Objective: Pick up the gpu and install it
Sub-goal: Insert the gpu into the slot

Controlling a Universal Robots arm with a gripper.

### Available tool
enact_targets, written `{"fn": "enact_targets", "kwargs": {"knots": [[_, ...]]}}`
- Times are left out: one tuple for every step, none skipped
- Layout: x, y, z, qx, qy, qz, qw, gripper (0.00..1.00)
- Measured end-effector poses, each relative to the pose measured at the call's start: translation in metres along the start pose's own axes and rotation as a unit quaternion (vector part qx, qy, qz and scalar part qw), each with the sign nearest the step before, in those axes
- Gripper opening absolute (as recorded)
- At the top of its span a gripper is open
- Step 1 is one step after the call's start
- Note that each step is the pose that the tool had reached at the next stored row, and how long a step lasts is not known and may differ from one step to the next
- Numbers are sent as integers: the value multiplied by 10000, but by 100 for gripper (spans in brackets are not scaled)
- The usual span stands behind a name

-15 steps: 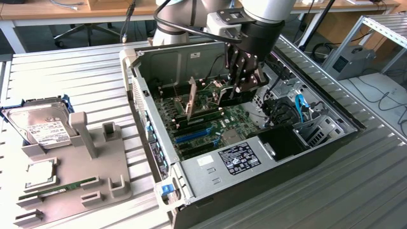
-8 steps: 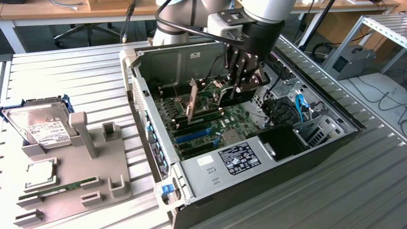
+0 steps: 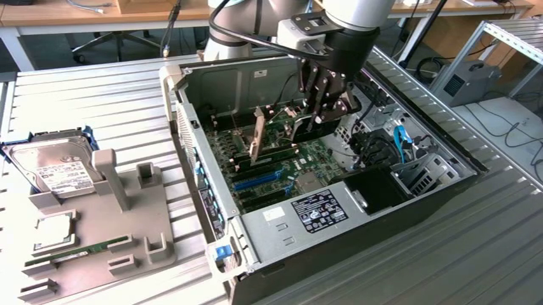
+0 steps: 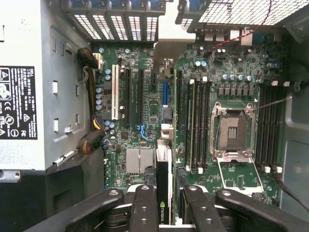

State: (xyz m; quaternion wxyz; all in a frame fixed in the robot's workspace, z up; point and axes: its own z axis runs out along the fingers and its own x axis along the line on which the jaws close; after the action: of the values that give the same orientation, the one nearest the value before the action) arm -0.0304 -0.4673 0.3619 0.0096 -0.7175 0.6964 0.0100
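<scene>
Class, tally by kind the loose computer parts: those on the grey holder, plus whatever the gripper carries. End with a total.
On the grey holder:
hard drive: 1
processor chip: 1
memory stick: 1
In the gripper:
gpu: 1
Total: 4

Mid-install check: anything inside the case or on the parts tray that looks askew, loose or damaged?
The CPU socket on the motherboard is empty, its retention frame swung open. The gpu sits edge-on in the gripper above the board, not visibly tilted. On the tray, the hard drive looks seated.
</scene>
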Motion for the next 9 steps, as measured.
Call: {"fn": "enact_targets", "kwargs": {"knots": [[0,0,0,0,0,0,10000,26],[0,0,0,0,0,-1,10000,26],[0,0,0,0,0,0,10000,26],[0,0,1,0,0,0,10000,26],[0,0,2,0,0,0,10000,26],[0,0,5,0,-1,0,10000,26],[0,0,9,0,-1,0,10000,26],[0,0,13,0,-1,-1,10000,26],[1,0,16,0,0,0,10000,26]]}}
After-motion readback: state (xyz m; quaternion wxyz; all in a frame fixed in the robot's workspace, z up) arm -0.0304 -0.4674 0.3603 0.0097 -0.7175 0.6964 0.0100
